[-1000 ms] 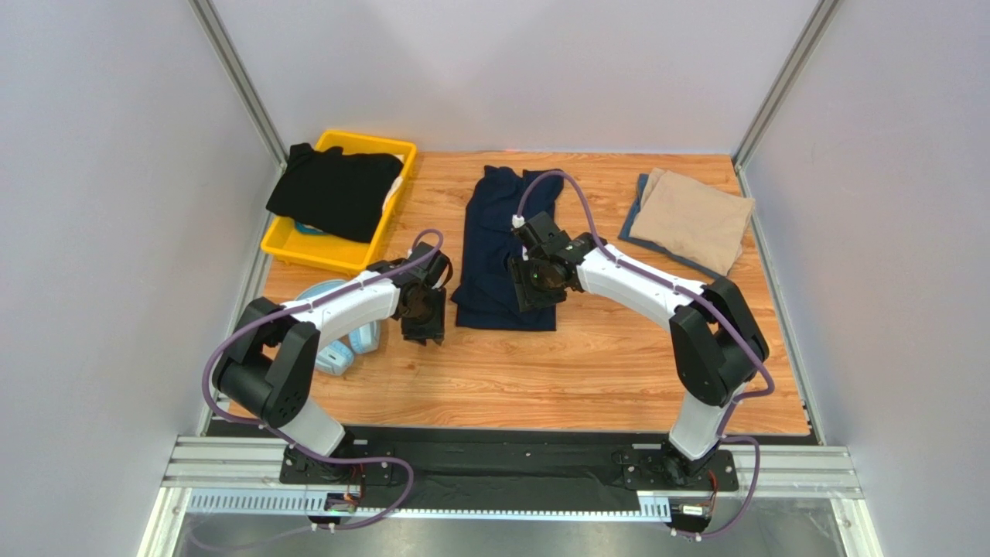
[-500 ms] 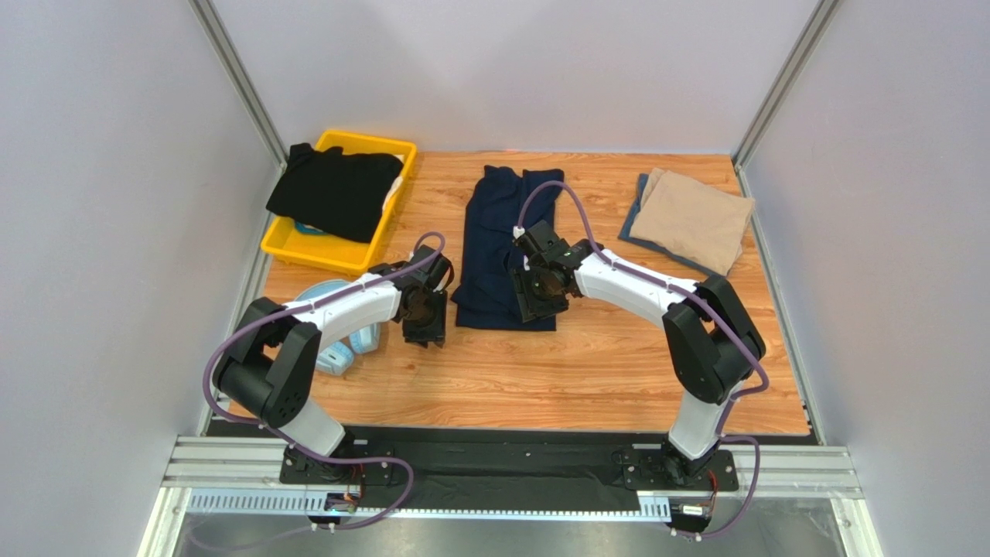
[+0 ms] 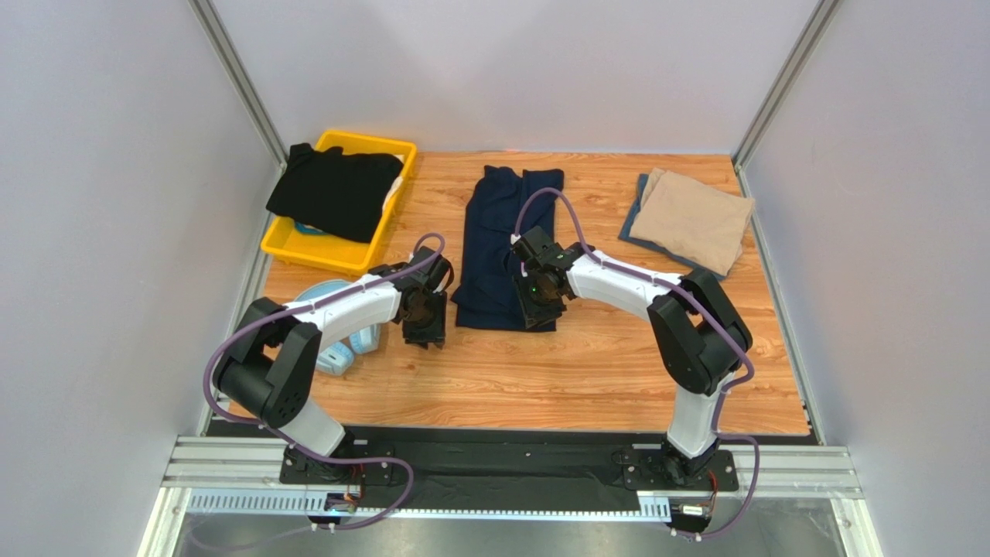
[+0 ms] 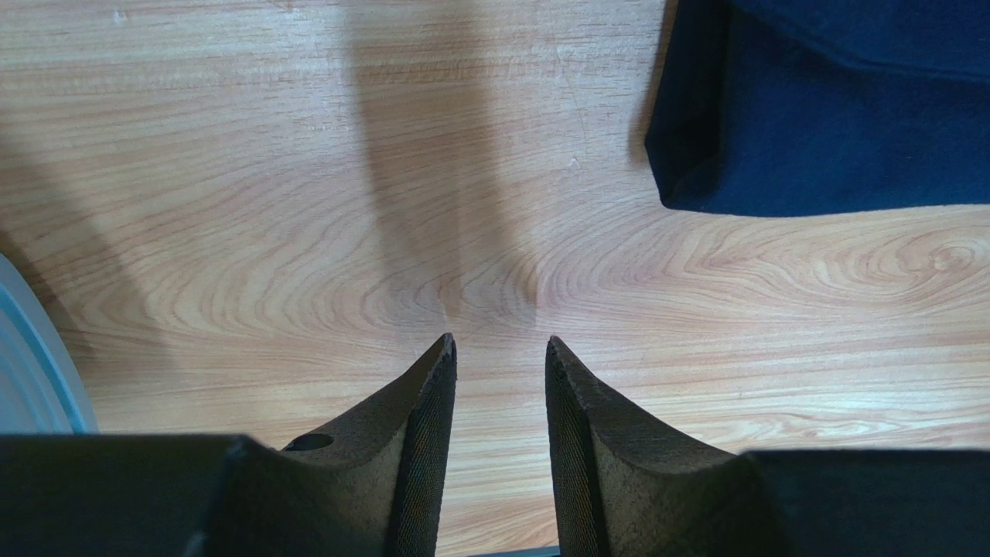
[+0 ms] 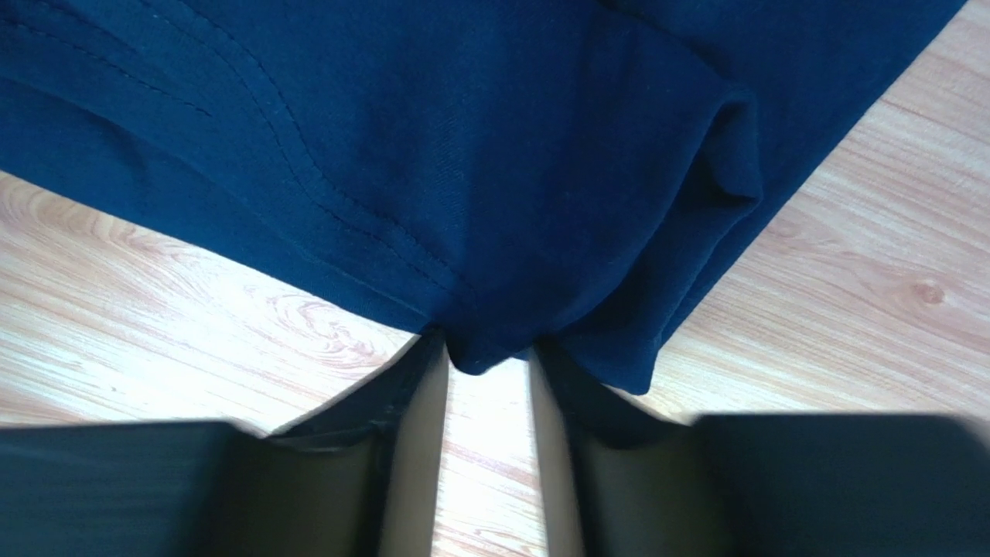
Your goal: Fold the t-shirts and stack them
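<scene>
L gripper [image 4: 500, 345]: released, fingers apart w/ nothing between them, hovering over bare wood of the table [image 3: 604, 360]. It sits just left of the near-left corner of the navy t-shirt [image 3: 502, 238] and is not touching it. Light blue headphones [image 3: 346, 344] lie on the table left of that gripper, beside the L arm. R gripper [image 5: 488, 345]: positioned at the near edge of the navy t-shirt, right of centre. A small fold of the hem sits between the two fingertips and touches both. Wood shows through the gap below the fold, so from where I stand I cannot tell whether the grip is clenched on the cloth or only bracketing it. Navy t-shirt: lies flat at table centre, long axis running near to far, folded into a narrow strip w/ layered edges visible at the near-right corner. Tan t-shirt [image 3: 695, 218]: folded, at far right of table, resting on a darker blue-grey cloth [image 3: 631, 228] whose edge shows along its left side. It is well apart from both grippers. Black t-shirt [image 3: 334, 189]: loose heap draped over the yellow bin [image 3: 281, 246] at far left, spilling past the bin's left rim. Both arms reach inward from their bases at the near edge of the table.
</scene>
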Available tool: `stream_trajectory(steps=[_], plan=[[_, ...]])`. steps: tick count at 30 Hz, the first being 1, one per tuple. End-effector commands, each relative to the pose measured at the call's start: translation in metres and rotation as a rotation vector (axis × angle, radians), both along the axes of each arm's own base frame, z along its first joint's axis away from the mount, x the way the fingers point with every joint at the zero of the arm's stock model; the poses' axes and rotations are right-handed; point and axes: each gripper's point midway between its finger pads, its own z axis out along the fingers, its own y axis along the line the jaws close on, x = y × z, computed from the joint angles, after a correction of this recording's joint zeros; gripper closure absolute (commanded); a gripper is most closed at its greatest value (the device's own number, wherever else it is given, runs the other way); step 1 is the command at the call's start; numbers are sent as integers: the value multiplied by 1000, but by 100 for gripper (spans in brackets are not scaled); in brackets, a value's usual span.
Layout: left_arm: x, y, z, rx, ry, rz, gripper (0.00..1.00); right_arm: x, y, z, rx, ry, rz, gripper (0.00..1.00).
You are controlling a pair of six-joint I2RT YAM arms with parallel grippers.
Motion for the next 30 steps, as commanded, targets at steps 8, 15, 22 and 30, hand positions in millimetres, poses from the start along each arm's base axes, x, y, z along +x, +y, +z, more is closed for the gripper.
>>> stream_trajectory(steps=[8,15,22,30], plan=[[-2,-3,3,-31,-22,11,59,11,14,11,42,-42,3,100],[-3,-3,2,-26,-15,6,60,9,18,27,71,-62,13,100],[-4,-3,1,-25,-17,-1,60,13,22,36,77,-75,21,100],[-8,-7,0,-44,-10,-6,60,19,20,36,49,-97,19,100]])
